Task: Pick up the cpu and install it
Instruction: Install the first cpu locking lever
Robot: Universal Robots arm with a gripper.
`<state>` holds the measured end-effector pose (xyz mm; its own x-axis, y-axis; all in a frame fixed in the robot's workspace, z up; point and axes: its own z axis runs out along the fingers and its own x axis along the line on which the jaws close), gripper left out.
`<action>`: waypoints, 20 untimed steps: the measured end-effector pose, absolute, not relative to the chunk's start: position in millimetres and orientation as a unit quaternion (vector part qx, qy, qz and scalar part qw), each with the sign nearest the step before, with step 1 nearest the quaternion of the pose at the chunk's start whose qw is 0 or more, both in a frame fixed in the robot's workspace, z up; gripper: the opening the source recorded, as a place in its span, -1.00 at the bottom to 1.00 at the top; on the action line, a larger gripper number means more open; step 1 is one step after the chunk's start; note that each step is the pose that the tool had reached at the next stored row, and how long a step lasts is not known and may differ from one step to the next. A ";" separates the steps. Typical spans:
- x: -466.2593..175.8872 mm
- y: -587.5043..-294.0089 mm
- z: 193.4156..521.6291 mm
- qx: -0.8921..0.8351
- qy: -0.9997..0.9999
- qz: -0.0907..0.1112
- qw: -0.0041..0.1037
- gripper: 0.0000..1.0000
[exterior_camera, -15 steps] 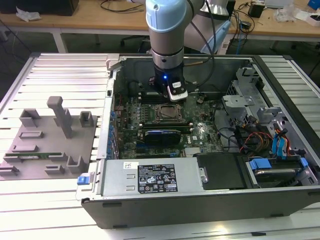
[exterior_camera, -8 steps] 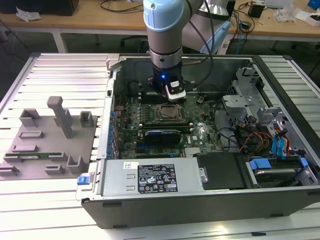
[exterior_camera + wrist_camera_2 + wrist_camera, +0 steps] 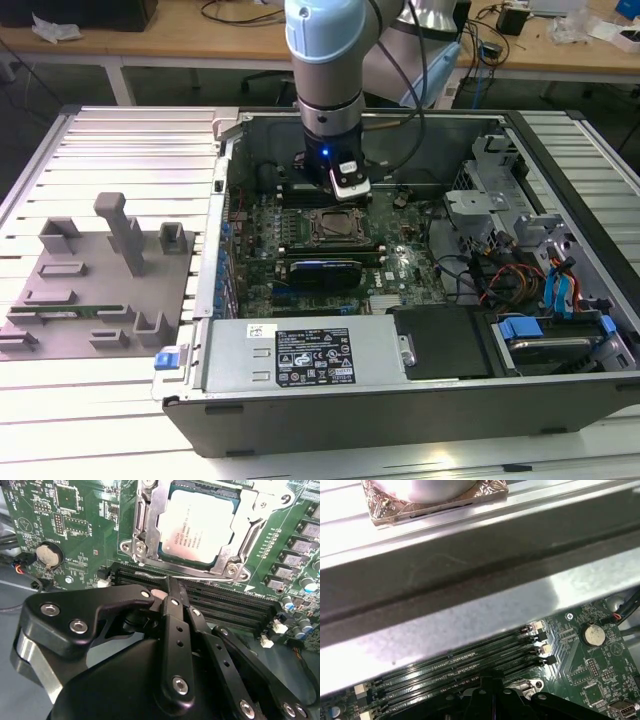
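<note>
Slatted metal bench [image 3: 110, 150] carries an open PC case [image 3: 300, 400] at mid-frame of the exterior view. A grey fixture block [image 3: 100, 290] sits right beside the case, toward the exterior view's left. The arm reaches down into the case, w/ the gripper [image 3: 350, 185] hanging just over the motherboard [image 3: 80, 540], near the socket [image 3: 335, 228].

In the second wrist view the cpu [image 3: 197, 525] lies inside the socket's metal frame [image 3: 150, 520], silvery top up and approx. square to it. Can't tell if it's fully seated or if the frame is latched.

The claw [image 3: 169, 587] looks drawn closed, tips together, nothing between them. It hovers over the memory slots [image 3: 225, 605] just beside the socket and isn't touching the chip. A coin cell [image 3: 48, 555] sits further off on the board.

What could go wrong, as I judge it:
- If one corner of the chip rides on the socket edge, any downward push would bend pins underneath.
- The closed tips are close to the slot latches, so a sideways drift could clip them or scrape the board.
- The case wall [image 3: 470, 595] is near the wrist, so a lift at an angle could catch it.
</note>
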<state>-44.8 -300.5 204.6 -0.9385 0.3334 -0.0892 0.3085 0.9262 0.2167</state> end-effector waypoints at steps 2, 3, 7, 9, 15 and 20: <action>-44.7 -300.5 203.2 0.164 0.979 0.099 0.064 -0.79; -44.7 -300.6 202.7 0.164 0.979 0.099 0.065 -0.79; -44.7 -300.5 200.5 0.163 0.979 0.099 0.066 -0.79; -44.8 -300.5 199.0 0.163 0.979 0.098 0.068 -0.79; -44.7 -300.5 197.9 0.163 0.979 0.096 0.070 -0.79; -44.7 -300.5 202.6 0.163 0.979 0.096 0.070 -0.79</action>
<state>-44.7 -300.5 202.6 -0.9371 0.3329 -0.1051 0.3060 0.9282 0.2117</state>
